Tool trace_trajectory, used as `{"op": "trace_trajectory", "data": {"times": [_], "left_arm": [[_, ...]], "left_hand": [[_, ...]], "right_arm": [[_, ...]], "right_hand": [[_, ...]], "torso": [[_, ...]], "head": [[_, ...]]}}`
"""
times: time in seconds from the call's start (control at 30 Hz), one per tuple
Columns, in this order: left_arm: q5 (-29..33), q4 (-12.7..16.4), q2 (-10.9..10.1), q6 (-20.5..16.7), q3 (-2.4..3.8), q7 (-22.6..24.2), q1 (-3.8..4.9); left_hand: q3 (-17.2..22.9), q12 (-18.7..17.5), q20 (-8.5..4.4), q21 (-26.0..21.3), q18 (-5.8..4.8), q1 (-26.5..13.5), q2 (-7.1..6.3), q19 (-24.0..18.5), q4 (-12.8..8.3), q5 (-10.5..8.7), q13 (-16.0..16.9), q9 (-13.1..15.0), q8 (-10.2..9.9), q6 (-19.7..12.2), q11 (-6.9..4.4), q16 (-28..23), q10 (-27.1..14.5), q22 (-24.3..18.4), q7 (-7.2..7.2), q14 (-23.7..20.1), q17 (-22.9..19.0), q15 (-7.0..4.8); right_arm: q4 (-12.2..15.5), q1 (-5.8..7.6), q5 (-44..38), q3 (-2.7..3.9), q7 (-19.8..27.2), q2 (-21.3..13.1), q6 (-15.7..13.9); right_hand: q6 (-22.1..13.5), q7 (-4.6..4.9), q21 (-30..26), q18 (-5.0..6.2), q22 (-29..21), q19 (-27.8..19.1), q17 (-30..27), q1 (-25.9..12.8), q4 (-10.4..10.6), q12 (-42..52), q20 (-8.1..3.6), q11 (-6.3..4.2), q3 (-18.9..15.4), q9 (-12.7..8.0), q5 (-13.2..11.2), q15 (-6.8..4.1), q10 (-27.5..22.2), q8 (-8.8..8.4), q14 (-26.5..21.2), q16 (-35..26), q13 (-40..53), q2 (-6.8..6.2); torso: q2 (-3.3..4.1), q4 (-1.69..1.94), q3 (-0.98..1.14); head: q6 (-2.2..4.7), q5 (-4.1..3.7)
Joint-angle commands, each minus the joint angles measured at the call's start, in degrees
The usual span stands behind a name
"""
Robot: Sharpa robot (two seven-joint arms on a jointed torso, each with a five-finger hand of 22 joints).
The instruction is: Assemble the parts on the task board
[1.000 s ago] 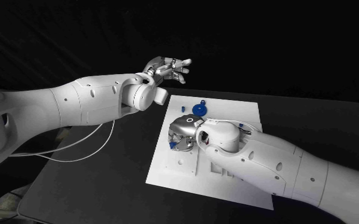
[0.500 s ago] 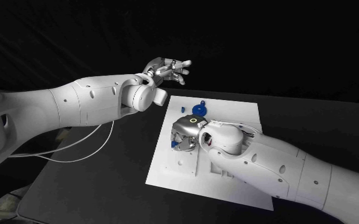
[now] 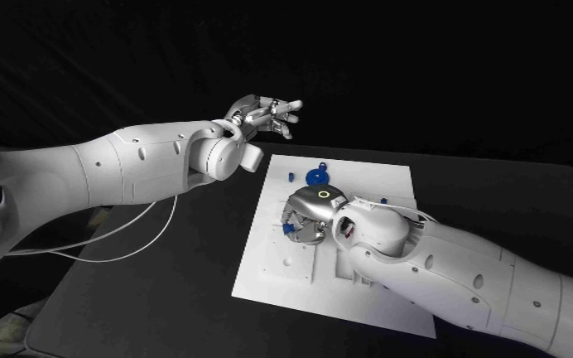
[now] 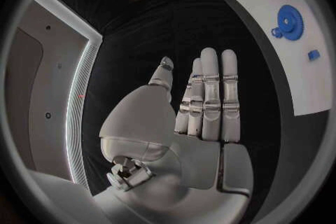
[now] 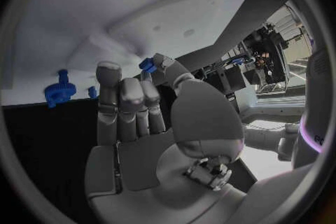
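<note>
The white task board [image 3: 370,184] lies mid-table. My right hand [image 3: 308,213] hovers low over its left-middle area and pinches a small blue part [image 3: 289,227] between thumb and a finger; the right wrist view shows this part [image 5: 146,65] at the fingertips of that hand [image 5: 140,112], close to the board [image 5: 140,5]. A blue gear [image 3: 316,176] stands on the board's far side, also visible as the gear [image 4: 288,22] and the gear [image 5: 59,92]. My left hand [image 3: 265,113] is raised beyond the board's far-left corner, its fingers straight and empty [image 4: 203,106].
A small blue piece [image 3: 384,202] lies on the board right of my right hand. More small blue pieces [image 4: 313,55] sit near the gear. A white cable [image 3: 119,242] loops over the black table under my left arm.
My right hand has shifted a little to the right over the board and turned at the wrist, still holding the blue part. The left hand has stayed raised.
</note>
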Motion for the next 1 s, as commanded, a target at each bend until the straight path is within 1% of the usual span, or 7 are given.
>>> {"op": "trace_trajectory", "data": {"times": [0.03, 0.27, 0.5, 0.57, 0.67, 0.8, 1.0], "left_arm": [[-1.9, 0.7, -0.6, 2.7, 0.05, -1.0, 0.24], [-5.5, 2.6, -3.7, 9.5, 0.01, -4.1, 0.21], [-12.4, 4.2, -6.7, 18.4, -0.21, -8.3, 0.17], [-14.3, 4.7, -7.4, 20.5, -0.28, -9.5, 0.15], [-16.7, 5.3, -8.0, 23.3, -0.36, -11.0, 0.08], [-19.1, 5.6, -8.3, 25.6, -0.42, -12.0, -0.14], [-21.7, 6.5, -7.6, 25.6, -0.73, -14.1, -1.03]], "left_hand": [[-0.3, -0.3, -0.18, 0.3, 0.79, 0.4, 0.40, 0.3, -0.2, 0.59, -0.1, 0.0, 0.0, 0.2, -0.10, 0.5, 0.6, 0.1, -0.39, 0.4, 0.2, -0.08], [-0.2, -0.3, -0.37, 1.0, 0.76, 1.3, 1.09, 0.2, -1.1, 4.19, -0.1, 0.0, 0.1, 1.2, -0.32, 1.6, 0.7, 0.6, -0.66, 0.5, 0.9, -0.33], [-0.3, -0.1, -1.97, 3.9, 0.27, 1.6, 2.24, 1.4, -0.9, 5.40, 0.1, 0.1, -0.1, 4.9, -2.42, 6.5, 6.9, 2.6, -2.26, 2.0, 3.8, -1.95], [-0.5, 2.9, -2.84, 6.0, 0.22, 1.4, 2.28, 2.5, -0.9, 5.96, 1.4, 0.4, -0.1, 6.0, -3.25, 9.6, 8.6, 3.9, -3.11, 3.6, 5.5, -2.99], [-1.0, 7.8, -3.86, 9.4, -0.15, 1.1, 1.93, 2.0, -1.1, 6.16, 3.8, 2.0, 0.0, 7.8, -4.14, 14.6, 8.4, 6.7, -3.62, 2.9, 8.5, -3.73], [-1.1, 8.5, -4.09, 11.3, -0.13, 0.9, 2.27, 0.7, -1.1, 7.23, 4.0, 5.3, 0.1, 8.9, -4.45, 16.9, 8.5, 8.6, -4.21, 2.1, 9.2, -3.95], [-2.4, 9.2, -3.98, 12.2, 0.04, -2.2, 0.65, 0.2, 1.1, 4.14, 4.6, 7.0, -0.1, 7.6, -4.25, 17.9, 8.4, 9.5, -3.79, 1.9, 8.9, -3.85]], "right_arm": [[2.3, 0.08, 1.3, 0.69, -0.8, -1.8, -3.0], [9.0, 0.14, 3.8, 3.60, -1.2, -8.1, -4.1], [15.0, 0.15, 9.9, 6.99, -1.5, -14.8, -4.0], [16.5, 0.16, 11.6, 7.78, -1.6, -16.6, -3.8], [18.3, 0.16, 13.1, 8.54, -1.8, -19.0, -3.7], [19.8, 0.14, 14.3, 9.09, -1.9, -20.9, -3.6], [20.1, 0.06, 15.4, 10.34, -2.0, -22.2, -3.7]], "right_hand": [[0.1, 0.19, 0.6, 0.56, 3.0, 3.0, 0.1, 0.0, 0.2, 0.2, -0.32, -0.15, 1.1, 0.1, 1.2, -0.30, 0.0, 0.18, 0.0, -0.1, 0.1, -0.91], [0.2, 0.13, 1.1, 0.51, 3.1, 3.0, 0.1, -0.1, 0.8, 0.2, -0.35, -0.19, 1.8, 0.1, 1.0, -0.33, 0.1, 0.19, 0.1, -0.1, 0.2, -1.33], [0.4, 0.05, 1.2, 0.55, 3.0, 3.0, 0.2, 0.3, 1.8, 0.2, -0.36, -0.19, 1.2, 0.2, -0.9, -0.34, 0.1, 0.20, 0.1, -0.1, 0.2, -1.32], [0.3, 0.04, 1.1, 0.59, 3.0, 3.0, 0.2, 0.4, 2.0, 0.2, -0.35, -0.19, 1.1, 0.2, -0.8, -0.34, 0.1, 0.18, 0.1, -0.1, 0.2, -1.37], [0.4, 0.03, 1.2, 0.60, 3.1, 3.0, 0.2, 0.4, 2.1, 0.2, -0.35, -0.20, 1.0, 0.2, -0.8, -0.34, 0.1, 0.19, 0.1, -0.1, 0.2, -1.43], [0.4, 0.00, 1.2, 0.63, 3.1, 2.9, 0.1, 0.5, 2.3, 0.1, -0.35, -0.22, 0.9, 0.2, -0.9, -0.35, 0.0, 0.20, 0.1, -0.2, 0.2, -1.44], [0.5, -0.01, 1.1, 0.65, 3.1, 2.9, 0.1, 0.6, 2.4, 0.2, -0.36, -0.23, 0.9, 0.1, -0.5, -0.36, 0.1, 0.18, 0.1, -0.2, 0.2, -1.57]], "torso": [[-0.10, -0.18, -0.01], [-0.27, -0.77, 0.27], [-0.69, -1.43, 0.63], [-0.85, -1.70, 0.74], [-1.07, -2.00, 0.85], [-1.16, -2.07, 0.98], [-1.08, -1.98, 0.95]], "head": [[0.17, -0.32], [0.76, -0.92], [0.77, -1.40], [0.98, -1.53], [1.12, -1.57], [1.12, -1.85], [0.77, -2.13]]}}
